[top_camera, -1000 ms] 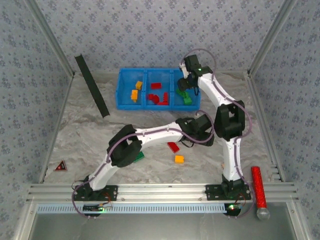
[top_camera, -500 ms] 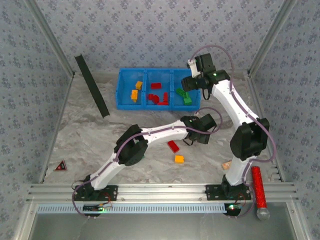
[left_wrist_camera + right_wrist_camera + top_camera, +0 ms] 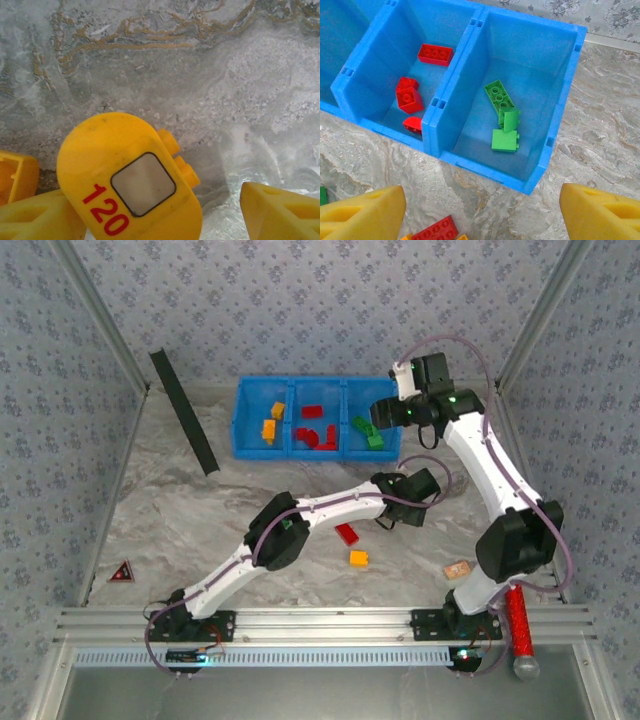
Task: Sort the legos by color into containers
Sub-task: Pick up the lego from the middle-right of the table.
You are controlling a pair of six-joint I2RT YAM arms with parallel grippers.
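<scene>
left end effector (image 3: 150, 200): fingers are held apart. between them a yellow rounded piece (image 3: 100, 160) marked 120 is seen, with orange studs (image 3: 187, 175) half hidden behind it; its kind cannot be made out. right end effector (image 3: 482, 200): fingers are held apart above the desk (image 3: 600, 140). blue bin (image 3: 560, 100) is seen at its 12 o'clock, left compartment cut off. long green lego (image 3: 499, 96) is laid in the right compartment, axis 11-to-5. red lego (image 3: 435, 230) is seen on the desk at 6 o'clock, cut by the frame edge.

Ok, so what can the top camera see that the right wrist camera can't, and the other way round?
Top camera: orange bricks in the blue bin's left compartment, the glittery red cylinder and a tan block. Right wrist camera: the right gripper up close, open and empty. Both: that bin, red bricks in its middle compartment, green bricks in its right one.
</scene>
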